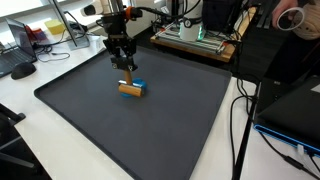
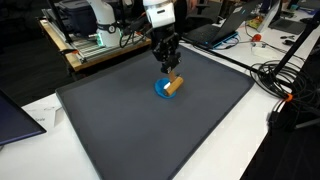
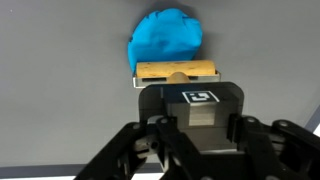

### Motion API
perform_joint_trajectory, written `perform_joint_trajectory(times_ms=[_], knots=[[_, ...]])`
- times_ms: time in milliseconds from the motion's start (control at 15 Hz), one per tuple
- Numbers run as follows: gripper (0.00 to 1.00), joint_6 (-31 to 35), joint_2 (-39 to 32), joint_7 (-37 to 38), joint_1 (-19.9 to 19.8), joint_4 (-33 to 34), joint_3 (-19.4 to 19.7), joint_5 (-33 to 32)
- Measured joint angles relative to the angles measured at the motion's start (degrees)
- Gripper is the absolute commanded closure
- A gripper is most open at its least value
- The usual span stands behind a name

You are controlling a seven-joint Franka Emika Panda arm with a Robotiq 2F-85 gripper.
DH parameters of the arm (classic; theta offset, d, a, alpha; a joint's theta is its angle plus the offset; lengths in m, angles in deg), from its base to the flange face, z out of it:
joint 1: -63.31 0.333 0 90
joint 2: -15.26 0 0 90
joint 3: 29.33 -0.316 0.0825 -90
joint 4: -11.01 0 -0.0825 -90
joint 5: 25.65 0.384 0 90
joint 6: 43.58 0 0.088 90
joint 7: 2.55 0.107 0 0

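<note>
A light wooden roller with a handle [image 1: 129, 89] is held by my gripper over the dark grey mat [image 1: 90, 120], with a bright blue lump [image 1: 141, 85] touching its far side. My gripper [image 1: 124, 72] comes straight down onto the roller, its fingers shut on the roller's handle. In an exterior view the wooden roller [image 2: 175, 86] leans against the blue lump [image 2: 162, 90] under the gripper [image 2: 170, 72]. In the wrist view the wooden roller [image 3: 177, 71] lies crosswise just beyond the gripper [image 3: 185, 90], and the blue lump [image 3: 166, 40] sits behind it. The fingertips themselves are hidden by the gripper body.
The mat covers most of the white table [image 1: 25, 110]. Electronics boxes [image 1: 195, 35] and cables stand at the back, and black cables [image 2: 285, 80] run along one side. A laptop corner [image 2: 15, 118] lies near the mat's edge.
</note>
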Motion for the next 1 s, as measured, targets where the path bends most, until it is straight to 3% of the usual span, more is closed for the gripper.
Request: perform_joint_trajectory(times_ms=[1000], knots=[[0.77,0.0,-2.1,-4.0,-1.3,2.6,-1.5,1.3]])
